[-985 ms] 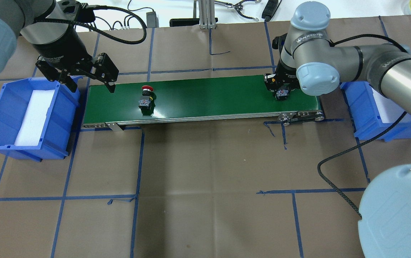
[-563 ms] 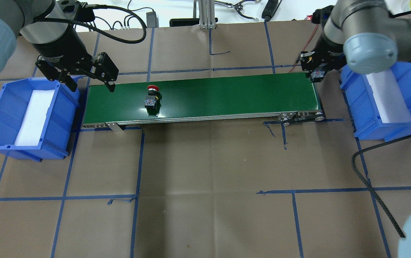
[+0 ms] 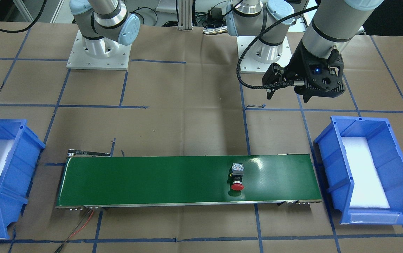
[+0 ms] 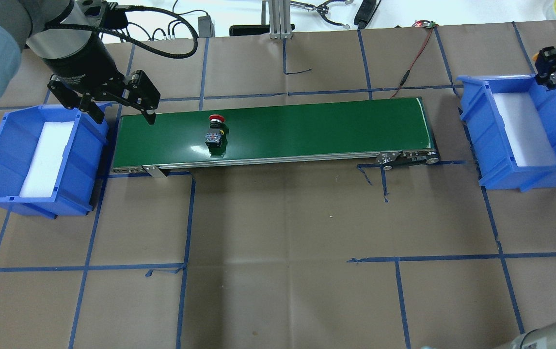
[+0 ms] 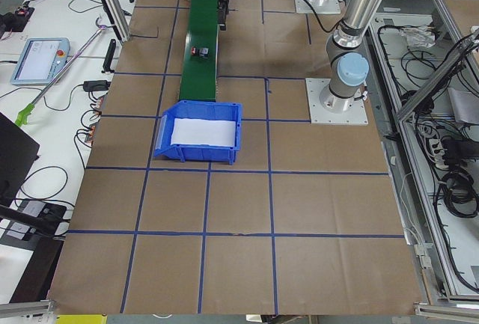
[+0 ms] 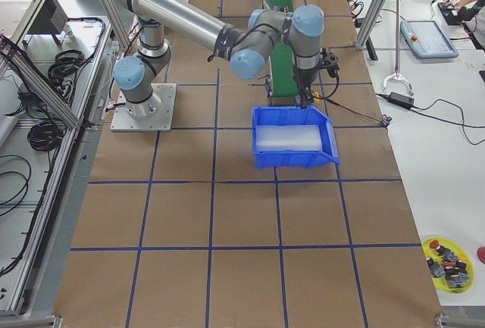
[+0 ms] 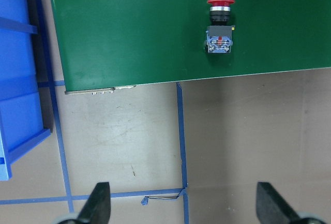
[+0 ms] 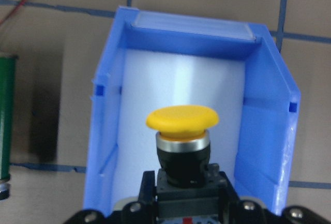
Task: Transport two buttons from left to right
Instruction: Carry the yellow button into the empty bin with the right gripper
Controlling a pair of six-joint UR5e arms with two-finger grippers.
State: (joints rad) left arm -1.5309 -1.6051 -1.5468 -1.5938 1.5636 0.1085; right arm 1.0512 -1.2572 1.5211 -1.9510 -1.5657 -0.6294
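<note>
Right jaws are clamping the block body of the yellow button (image 8: pixel 182 131), and I'm seeing it hanging over the right blue bin (image 4: pixel 525 175) and its white foam liner (image 8: pixel 181 79). Left jaws are standing wide, gripping nothing, hovering by the left end of the green conveyor belt (image 4: pixel 307 131). The red button (image 4: pixel 215 130) is lying on its side on that belt, toward its left end.

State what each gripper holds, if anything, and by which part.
The right gripper holds the yellow button by its black block body, cap free. The left gripper is open and holds nothing.
</note>
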